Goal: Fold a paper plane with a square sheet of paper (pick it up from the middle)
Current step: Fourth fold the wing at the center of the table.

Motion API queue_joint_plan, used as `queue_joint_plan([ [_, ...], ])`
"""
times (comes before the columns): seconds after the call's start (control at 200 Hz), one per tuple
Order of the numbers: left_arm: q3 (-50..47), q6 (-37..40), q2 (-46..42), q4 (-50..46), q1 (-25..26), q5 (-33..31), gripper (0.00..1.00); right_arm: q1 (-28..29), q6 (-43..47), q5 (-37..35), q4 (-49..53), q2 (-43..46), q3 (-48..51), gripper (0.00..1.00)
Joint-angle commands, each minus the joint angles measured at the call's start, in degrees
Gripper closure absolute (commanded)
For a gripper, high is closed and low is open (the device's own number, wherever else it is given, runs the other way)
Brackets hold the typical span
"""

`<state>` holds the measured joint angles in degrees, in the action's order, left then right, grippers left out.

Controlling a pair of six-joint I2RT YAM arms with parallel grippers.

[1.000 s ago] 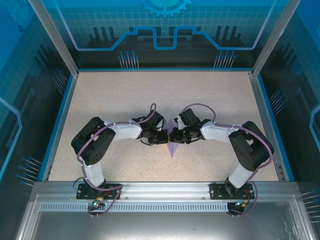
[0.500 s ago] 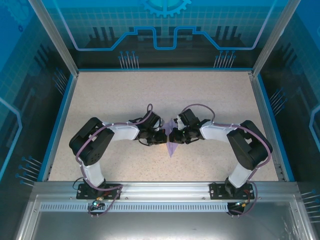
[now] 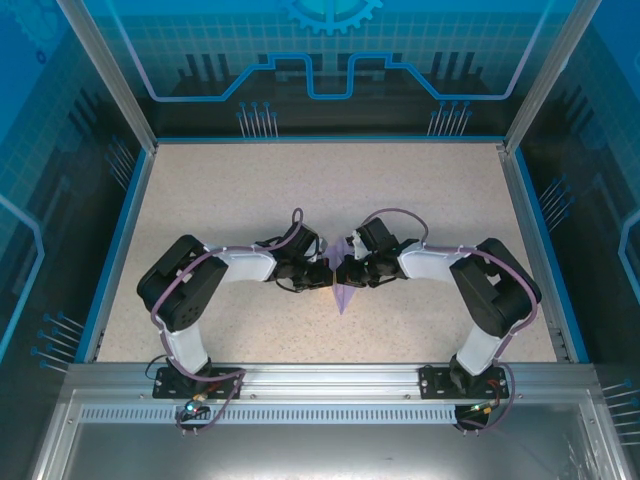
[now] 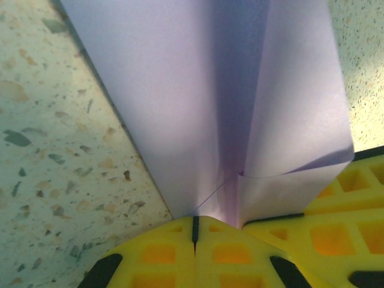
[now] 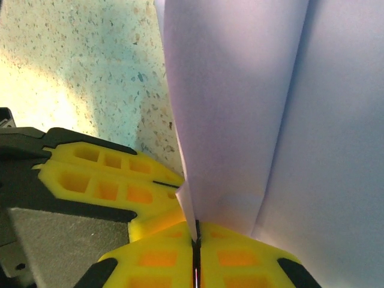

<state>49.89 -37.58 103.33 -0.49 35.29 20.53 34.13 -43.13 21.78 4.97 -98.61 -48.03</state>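
Quick status from my end: the paper (image 3: pixel 341 296) is about midway btw the left and right edges of the tabletop (image 3: pixel 300 190), somewhat closer to the near edge than the far one. It's no flat square atm. It's creased into a narrow pointed shape, with the tip aimed at the near edge. From the top cam both arms reach in from their sides and meet right over it, the left gripper (image 3: pixel 325 275) and the right gripper (image 3: pixel 352 272) nearly nose to nose w/ the paper sandwiched btw them. On the left wrist cam the yellow fingers (image 4: pixel 162 258) are pressed together, just a thin seam showing, and the central crease runs straight down into that seam, so the left one is pinched tight on the paper. One flap stands up on each side of the crease, and the right-hand flap has a small bent corner hanging over another yellow finger, which I take to be the other gripper's. The right wrist cam shows much the same: its fingers (image 5: pixel 240 258) are closed to a hairline gap w/ a paper edge clamped in it, lavender panels rising above, and the left gripper's yellow fingers sit just beside it on the left. The speckled tabletop shows below, but I can't tell if the paper's lower edge touches it.
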Motion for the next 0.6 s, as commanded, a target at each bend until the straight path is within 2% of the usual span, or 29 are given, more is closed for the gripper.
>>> queue_joint_plan([
  [0.0,-2.86,-1.31,0.32,-2.72,-1.32,-2.36,1.00,0.23,-0.69,1.55,-0.66,-1.15,-0.86,0.90],
  [0.595,-7.70,-4.33,-0.21,5.60,-3.19,1.35,1.00,0.21,-2.71,3.01,-3.66,-3.02,-0.37,0.90],
])
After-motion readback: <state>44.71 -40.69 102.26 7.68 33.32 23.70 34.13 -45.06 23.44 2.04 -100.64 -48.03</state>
